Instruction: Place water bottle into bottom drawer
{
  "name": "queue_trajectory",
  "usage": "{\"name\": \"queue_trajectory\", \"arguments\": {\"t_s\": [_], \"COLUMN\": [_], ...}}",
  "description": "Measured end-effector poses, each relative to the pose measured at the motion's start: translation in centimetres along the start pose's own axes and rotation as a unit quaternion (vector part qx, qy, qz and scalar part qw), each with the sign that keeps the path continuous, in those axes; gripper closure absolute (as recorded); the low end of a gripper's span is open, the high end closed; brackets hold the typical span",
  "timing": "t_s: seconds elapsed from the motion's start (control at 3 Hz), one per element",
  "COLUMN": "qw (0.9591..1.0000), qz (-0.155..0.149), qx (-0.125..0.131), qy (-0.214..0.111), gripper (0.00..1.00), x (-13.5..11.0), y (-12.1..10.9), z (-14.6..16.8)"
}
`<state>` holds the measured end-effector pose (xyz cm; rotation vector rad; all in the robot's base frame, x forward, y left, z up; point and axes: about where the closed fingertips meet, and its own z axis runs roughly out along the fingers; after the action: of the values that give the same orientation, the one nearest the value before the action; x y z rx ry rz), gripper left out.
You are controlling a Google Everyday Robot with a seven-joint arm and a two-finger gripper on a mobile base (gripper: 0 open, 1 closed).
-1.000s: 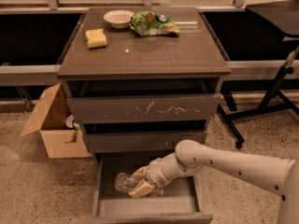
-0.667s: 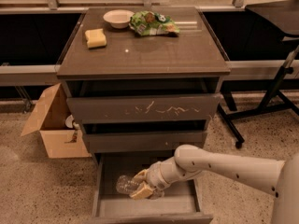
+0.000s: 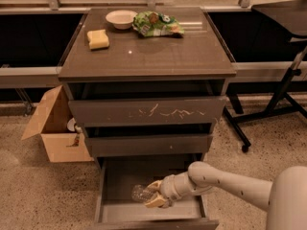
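The bottom drawer [image 3: 117,210] of the dark grey-brown cabinet is pulled open, its smooth floor showing. The water bottle [image 3: 139,193], clear and crinkled, lies low inside the drawer with its free end pointing left. My gripper [image 3: 155,194] reaches in from the right on a white arm, and its pale fingers [image 3: 157,201] are closed around the bottle's right end. The bottle is at or just above the drawer floor; I cannot tell whether it touches.
The scratched top drawer [image 3: 146,111] and middle drawer [image 3: 148,145] are slightly ajar above my arm. On the cabinet top lie a white bowl [image 3: 121,18], a yellow sponge [image 3: 98,39] and a green snack bag [image 3: 157,24]. An open cardboard box [image 3: 55,126] stands left; a black stand leg [image 3: 283,90] stands right.
The gripper with the bottle has moved down and slightly right inside the bottom drawer. The grasp is unchanged.
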<state>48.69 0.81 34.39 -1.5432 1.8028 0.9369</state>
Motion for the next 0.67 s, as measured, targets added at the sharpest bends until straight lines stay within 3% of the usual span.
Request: {"name": "queue_trajectory", "arguments": {"t_s": [0.67], "qw": [0.9991], "qz": [0.021], "qx": [-0.018], "qy": [-0.034], "gripper": [1.0], "x": [6.8], "y": [-4.7], "z": [2.5]}}
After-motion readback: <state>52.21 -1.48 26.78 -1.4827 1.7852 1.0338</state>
